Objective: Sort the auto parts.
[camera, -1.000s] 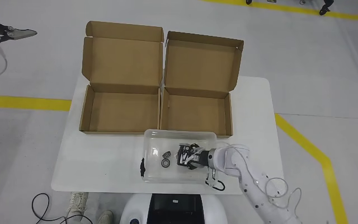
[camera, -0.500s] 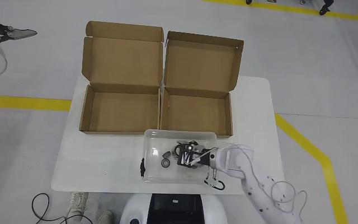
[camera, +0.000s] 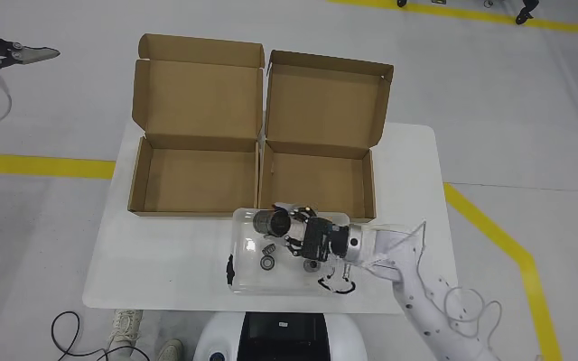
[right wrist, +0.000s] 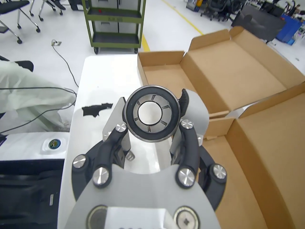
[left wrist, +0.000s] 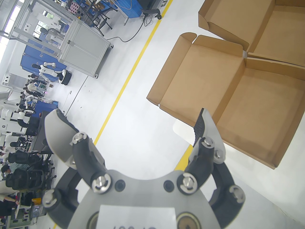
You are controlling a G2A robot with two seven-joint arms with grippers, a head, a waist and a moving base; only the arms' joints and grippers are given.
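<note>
Taking the white table (camera: 406, 180) in the top view as the dial, the left gripper (left wrist: 129, 120) hangs off the table out past 10 o'clock. Its two fingers are spread wide with nothing between them.

An open brown cardboard box (camera: 194, 180) sits at 11 o'clock, its lid flap standing back.

At 6 o'clock lies a clear plastic tray (camera: 242, 236), with a small dark metal ring (camera: 267, 262) loose inside it toward its 8 o'clock side.

The right gripper (camera: 280, 226) reaches in from 5 o'clock. Its fingers are closed onto a long, ribbed cylinder of dark metal, one on each side. The cylinder sits over the tray's far rim at about 11 o'clock.

A second open brown cardboard box (camera: 316, 185) stands at 1 o'clock, touching the first.
</note>
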